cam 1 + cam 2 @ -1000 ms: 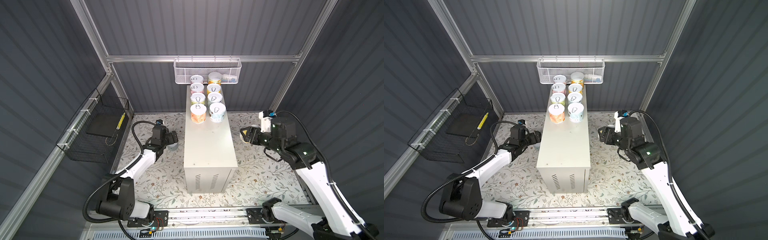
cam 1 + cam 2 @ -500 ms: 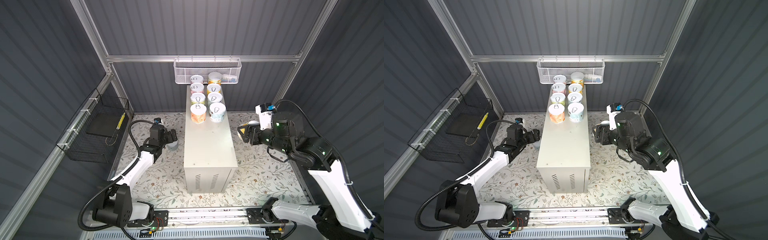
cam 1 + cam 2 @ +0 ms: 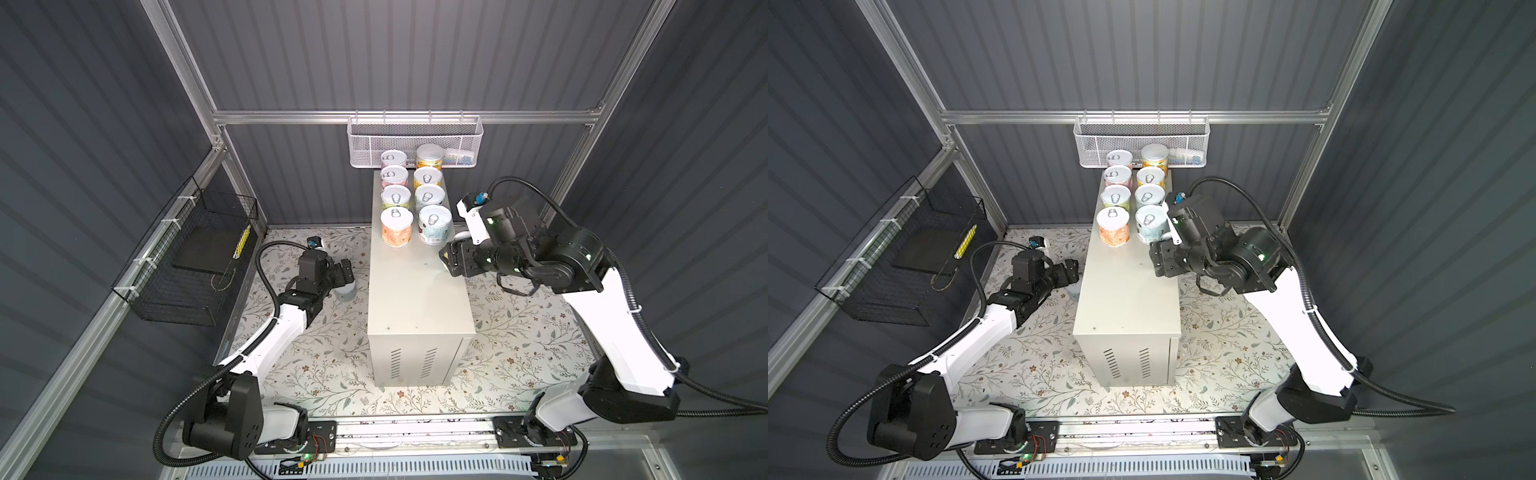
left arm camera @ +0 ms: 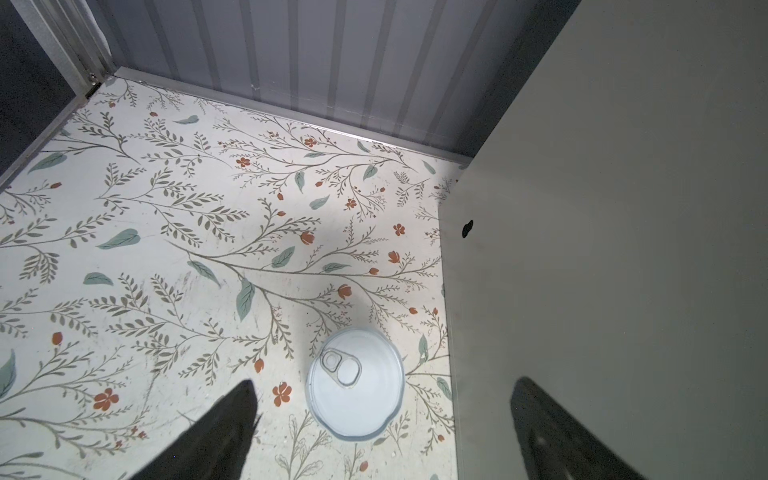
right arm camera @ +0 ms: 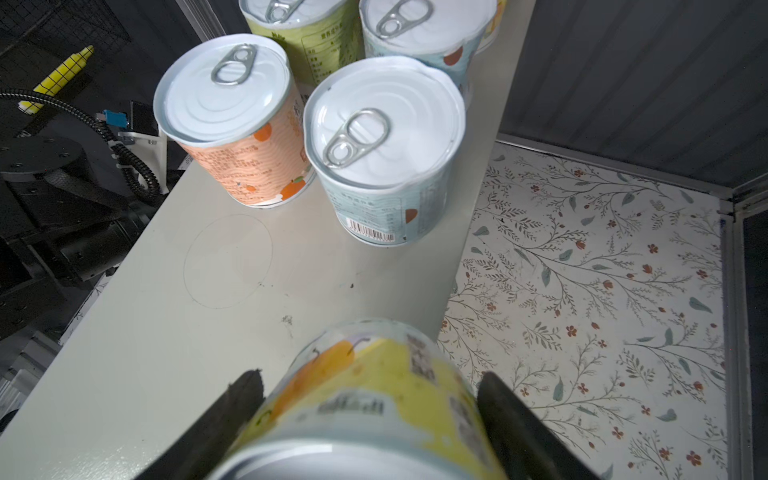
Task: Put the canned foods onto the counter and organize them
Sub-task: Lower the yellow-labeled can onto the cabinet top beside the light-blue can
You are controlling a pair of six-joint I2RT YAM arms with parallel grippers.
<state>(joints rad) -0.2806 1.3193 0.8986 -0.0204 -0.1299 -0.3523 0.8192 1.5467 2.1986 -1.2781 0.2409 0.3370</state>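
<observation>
Cans: eight are standing upright in two rows of four at the far end of the worktop [image 3: 415,303], with the orange can [image 3: 397,227] and the pale blue can [image 3: 435,224] nearest the bare stretch.
Right claw [image 3: 452,259]: is clamping the yellow can [image 5: 374,395] across its label, one finger on each side, and is holding it over the worktop's right edge, just short of the pale blue can.
Left claw [image 3: 345,269]: is hanging spread wide with nothing in it, over the loose can [image 4: 355,382], which is standing upright on the flowered mat [image 4: 166,249] just beside the worktop's side wall.
Handling: the cans are looking stiff and unlikely to dent; if they are full, they are probably carrying some weight. The smooth labels may be letting a can slip.
Hold: gripping across the middle of the side wall is looking safest. The worktop's wall is leaving little room for a finger beside the loose can.
White mesh basket [image 3: 415,141]: is hanging on the rear rail, with something small at its right end, too blurred to name.
Black wire basket [image 3: 187,266]: is hanging on the left wall, carrying a dark flat slab [image 3: 203,249] and a yellow stick [image 3: 242,242].
</observation>
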